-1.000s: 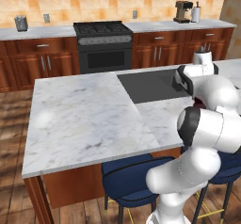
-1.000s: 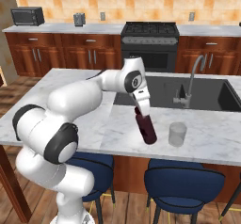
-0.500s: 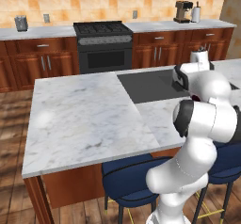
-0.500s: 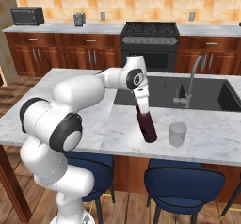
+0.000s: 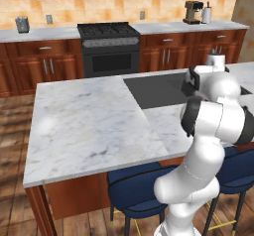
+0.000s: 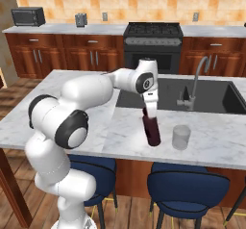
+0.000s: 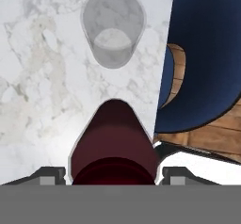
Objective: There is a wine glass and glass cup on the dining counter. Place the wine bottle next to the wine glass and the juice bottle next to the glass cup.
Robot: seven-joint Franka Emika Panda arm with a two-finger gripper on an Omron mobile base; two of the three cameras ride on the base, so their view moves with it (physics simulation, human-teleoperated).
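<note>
From the left base view I see my arm bent over the dining counter (image 5: 94,126) beside the sink (image 5: 158,88). From the right base view, the gripper (image 6: 151,120) is clamped on the juice bottle (image 6: 153,132), standing near the front edge just left of the glass cup (image 6: 181,137). I judge this the placing step; next, release and lift clear without tipping it. In the hand view the cup looks empty.

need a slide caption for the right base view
Panda gripper holding the maroon juice bottle upright on the marble dining counter, beside the glass cup.
</note>
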